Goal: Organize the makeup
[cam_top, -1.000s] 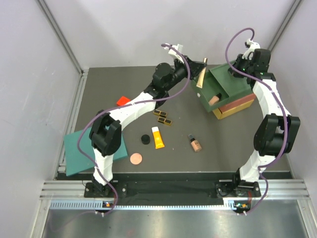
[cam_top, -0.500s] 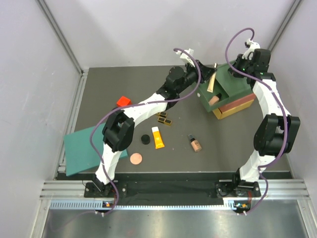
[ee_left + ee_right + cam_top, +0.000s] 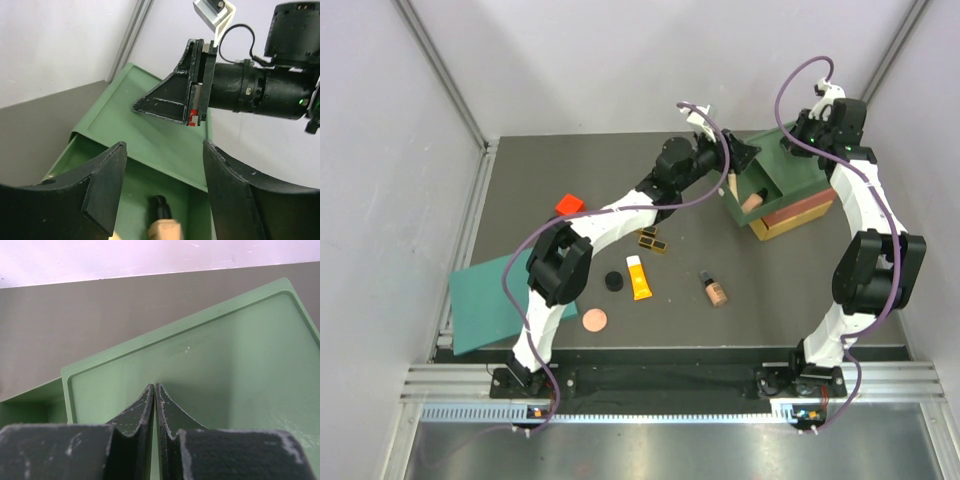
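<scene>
beige bottle [image 3: 164, 228] in green drawer [image 3: 134, 176], beneath spread left gripper [image 3: 164, 150]

We see the left end effector [image 3: 165, 175] hanging over the open drawer [image 3: 80, 152], where a beige bottle [image 3: 163, 227] takes up some room. The right end effector [image 3: 155, 390] blocks the drawer box [image 3: 225, 370] top. The far worktop [image 3: 570, 160] gives us lots of open room.

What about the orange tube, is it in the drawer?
No, the orange tube lies on the table, apart from the green drawer.
</scene>
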